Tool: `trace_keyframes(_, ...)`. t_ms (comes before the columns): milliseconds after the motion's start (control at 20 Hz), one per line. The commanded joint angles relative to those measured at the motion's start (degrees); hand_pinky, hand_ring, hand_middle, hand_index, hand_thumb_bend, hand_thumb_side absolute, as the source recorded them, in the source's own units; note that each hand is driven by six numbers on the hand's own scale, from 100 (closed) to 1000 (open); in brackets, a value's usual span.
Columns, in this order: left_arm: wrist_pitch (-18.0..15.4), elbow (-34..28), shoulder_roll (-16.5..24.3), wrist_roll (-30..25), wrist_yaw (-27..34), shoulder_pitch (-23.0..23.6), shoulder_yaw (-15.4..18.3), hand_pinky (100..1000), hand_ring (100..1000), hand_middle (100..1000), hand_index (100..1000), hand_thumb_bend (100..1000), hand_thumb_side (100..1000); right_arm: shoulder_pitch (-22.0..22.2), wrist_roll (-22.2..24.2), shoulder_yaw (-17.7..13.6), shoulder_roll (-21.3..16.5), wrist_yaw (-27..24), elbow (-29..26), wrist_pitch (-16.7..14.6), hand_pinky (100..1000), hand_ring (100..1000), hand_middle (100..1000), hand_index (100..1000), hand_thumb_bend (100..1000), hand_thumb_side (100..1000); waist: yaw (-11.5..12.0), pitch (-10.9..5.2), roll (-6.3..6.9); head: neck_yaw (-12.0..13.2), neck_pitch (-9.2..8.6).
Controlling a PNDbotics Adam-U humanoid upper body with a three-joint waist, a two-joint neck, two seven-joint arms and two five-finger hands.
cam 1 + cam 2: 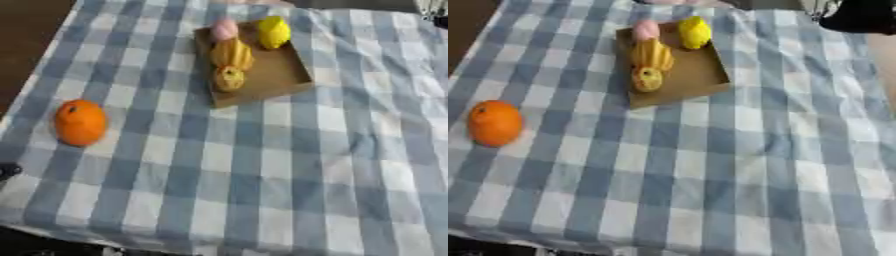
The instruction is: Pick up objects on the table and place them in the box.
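Nearest to you lies the blue and white checked cloth [262,200], which covers the table. At the middle left of the frame an orange [80,122] sits alone on it, well apart from the box. At the upper centre you see the shallow brown box [280,75]; inside are a pink object [224,30], a yellow block-like object and two yellow-orange pieces [232,54]. At the upper right corner a dark shape [859,15] enters; you cannot tell if its fingers are apart or together.

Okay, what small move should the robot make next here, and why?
Probably reach the left hand toward the round orange fruit: it is the only item on the checked cloth outside the shallow brown cardboard box, and it lies on the robot's left. Neither hand clearly shows.
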Motion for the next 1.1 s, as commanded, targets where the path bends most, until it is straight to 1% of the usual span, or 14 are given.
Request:
trace_keyframes(50, 0.0, -0.9, 2.4, -0.6, 0.3, -1.2, 0.1, 917, 885, 812, 938, 620, 373, -0.9, 0.1, -0.4, -0.8, 0.3, -0.8, 0.2, 759, 764, 764, 852, 100, 175, -0.1, -0.85, 0.24, 0.4, 0.09)
trace_keyframes(250, 0.3, -0.9, 2.8, 0.0, 1.6, -3.4, -0.6, 912, 882, 810, 934, 592, 369, -1.1, 0.3, -0.2, -0.3, 0.2, -0.8, 0.3, 759, 762, 762, 851, 100, 177, -0.3, -0.91, 0.09, 0.5, -0.1)
trace_keyframes(400, 0.3, -0.9, 4.0, -1.2, 2.7, -6.7, -2.1, 915, 884, 814, 934, 578, 365, -1.2, 0.3, 0.0, -0.1, 0.1, -0.8, 0.5, 758, 760, 759, 848, 100, 178, -0.4, -1.06, 0.01, 0.8, -0.05)
trace_keyframes(600, 0.0, -0.9, 5.6, -4.7, 4.2, -12.7, -4.9, 918, 887, 818, 933, 581, 364, -1.6, 0.5, 0.2, 0.3, -0.1, -0.8, 0.6, 757, 758, 757, 846, 100, 179, -0.8, -1.3, 0.06, 0.8, 0.05)
trace_keyframes(750, 0.3, -0.9, 6.0, -7.9, 5.3, -16.3, -7.0, 918, 888, 818, 933, 591, 368, -2.1, 0.6, 0.3, 0.5, -0.3, -0.8, 0.6, 757, 757, 757, 845, 100, 180, -1.2, -1.35, 0.13, -0.4, 0.12)
trace_keyframes(900, 0.9, -0.9, 5.7, -10.3, 6.2, -18.9, -8.3, 916, 888, 817, 930, 603, 373, -2.6, 0.8, 0.5, 0.8, -0.6, -0.8, 0.7, 756, 755, 755, 844, 100, 183, -1.7, -1.29, 0.19, -1.0, 0.25)
trace_keyframes(1100, 2.2, -0.9, 5.3, -13.1, 6.7, -20.7, -9.7, 917, 888, 812, 907, 634, 377, -2.9, 0.8, 0.5, 1.2, -0.9, -0.8, 1.0, 755, 752, 753, 843, 100, 188, -2.1, -1.09, 0.28, -0.5, 0.28)
